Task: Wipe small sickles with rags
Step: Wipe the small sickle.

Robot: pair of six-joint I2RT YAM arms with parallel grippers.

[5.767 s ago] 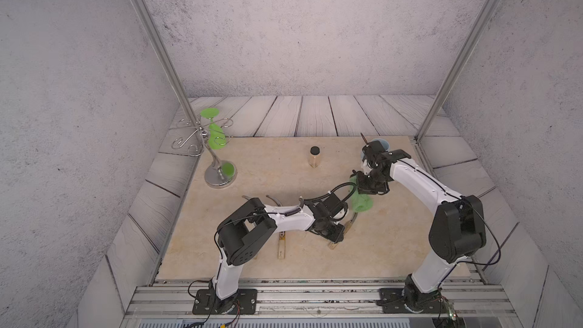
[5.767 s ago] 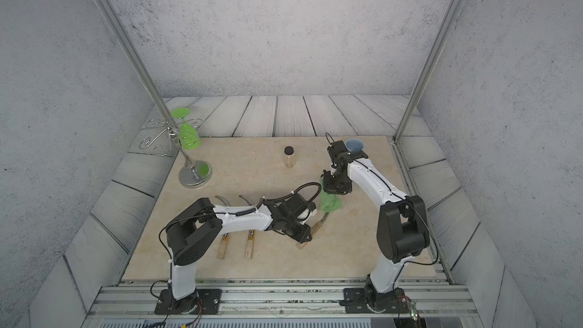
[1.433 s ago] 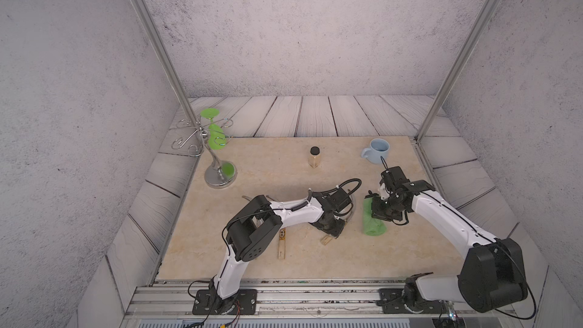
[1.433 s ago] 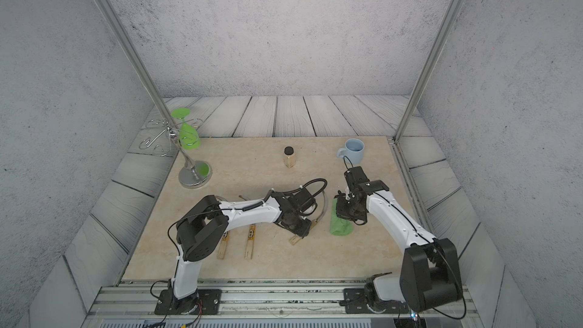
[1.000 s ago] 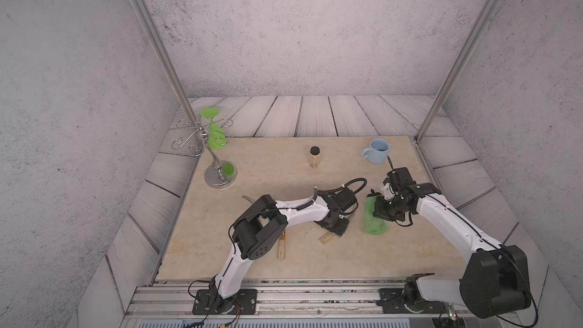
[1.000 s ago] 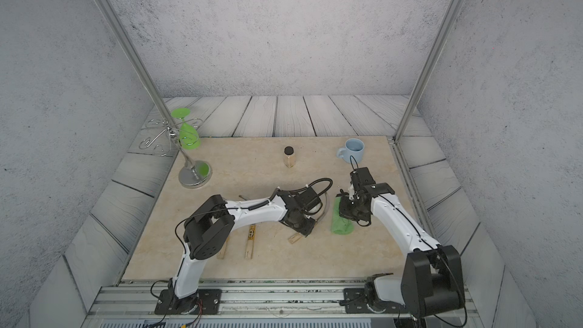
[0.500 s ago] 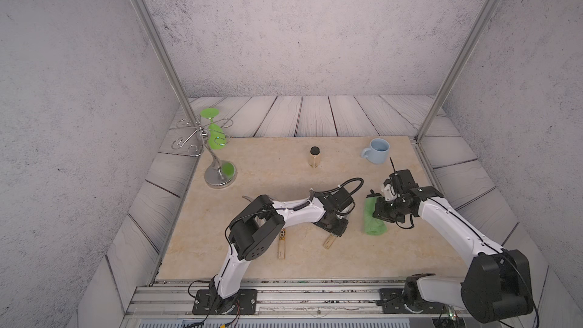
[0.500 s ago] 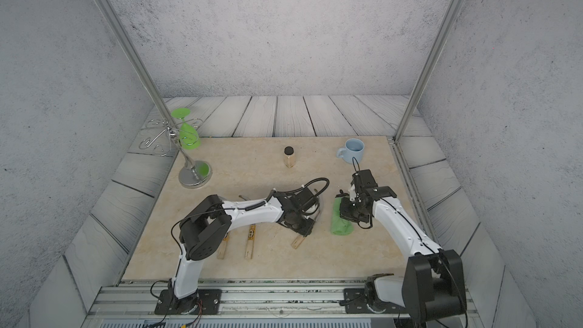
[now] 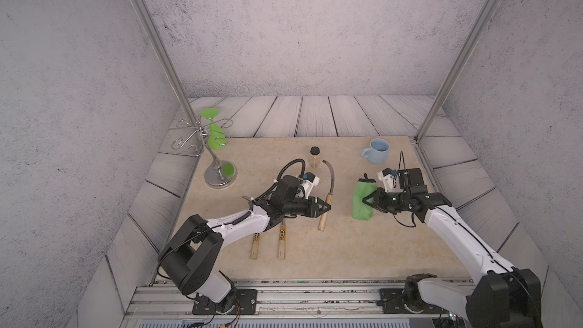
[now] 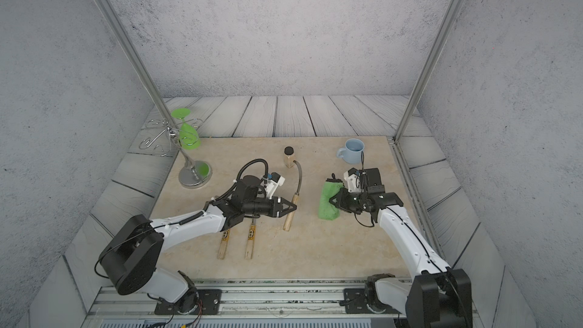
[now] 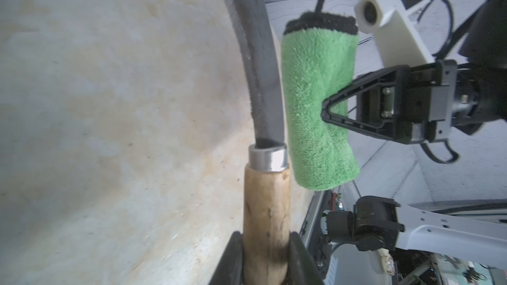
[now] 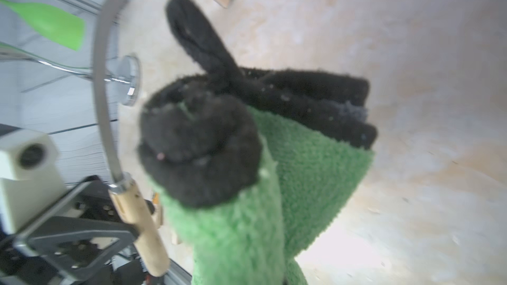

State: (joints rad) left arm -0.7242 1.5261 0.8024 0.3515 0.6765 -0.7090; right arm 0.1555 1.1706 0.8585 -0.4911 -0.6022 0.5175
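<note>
In both top views my left gripper (image 9: 328,207) (image 10: 295,207) is shut on the pale wooden handle of one small sickle (image 9: 325,212) (image 10: 290,214). Its curved grey blade (image 9: 330,175) points toward the back. The left wrist view shows the handle (image 11: 266,209) clamped between the left gripper (image 11: 264,259) fingers. Just right of the blade hangs the green rag (image 9: 362,200) (image 10: 328,200) (image 11: 315,105), folded, dark edging at the top, with my right gripper (image 9: 366,199) (image 10: 331,200) (image 11: 326,108) shut on its side. Two more sickles (image 9: 255,246) (image 9: 281,241) lie under my left arm.
A blue mug (image 9: 377,151) stands at the back right and a small black-capped bottle (image 9: 314,156) near the blade tip. A chrome stand (image 9: 217,171) with a green goblet (image 9: 214,135) is at the back left. Metal posts rise at both back corners.
My left gripper has lifted the sickle by its handle, and the sickle now stands straighter, blade toward the back. The right gripper with the rag has risen a little and turned.
</note>
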